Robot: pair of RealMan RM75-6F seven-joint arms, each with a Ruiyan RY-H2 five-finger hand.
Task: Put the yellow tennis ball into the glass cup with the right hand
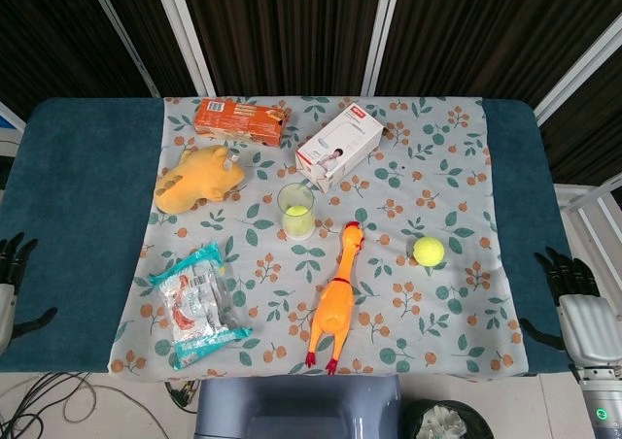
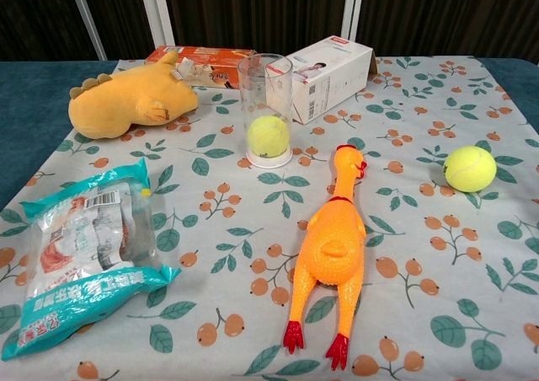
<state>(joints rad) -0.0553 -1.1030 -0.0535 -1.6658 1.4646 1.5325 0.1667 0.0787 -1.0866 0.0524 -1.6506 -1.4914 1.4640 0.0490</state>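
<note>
The right robot hand sits at the lower right edge of the head view, off the desk's right end, its dark fingers spread apart and pointing up the frame, holding nothing and touching nothing. The left robot hand is at the lower left edge of the same view, only partly in frame, fingers likewise apart and empty. Neither hand shows in the chest view.

Nearest the right hand, a yellow ball lies free on the floral cloth, right of centre; in the chest view it sits at the right of the frame. The cloth covers the middle of the blue desk.

Left of that ball, a rubber chicken lies along the cloth with its head toward the top of the frame. Just up and left of the chicken's head stands the cup, upright near the centre of the frame. A second yellow ball rests on the cup's bottom, plain to see through the glass in the chest view.

Behind the cup, toward the top, a white box lies at an angle, just beside the cup in the chest view. An orange box lies at the upper left of the cloth. Below it is a yellow plush toy, and at the lower left a teal snack bag.
</note>
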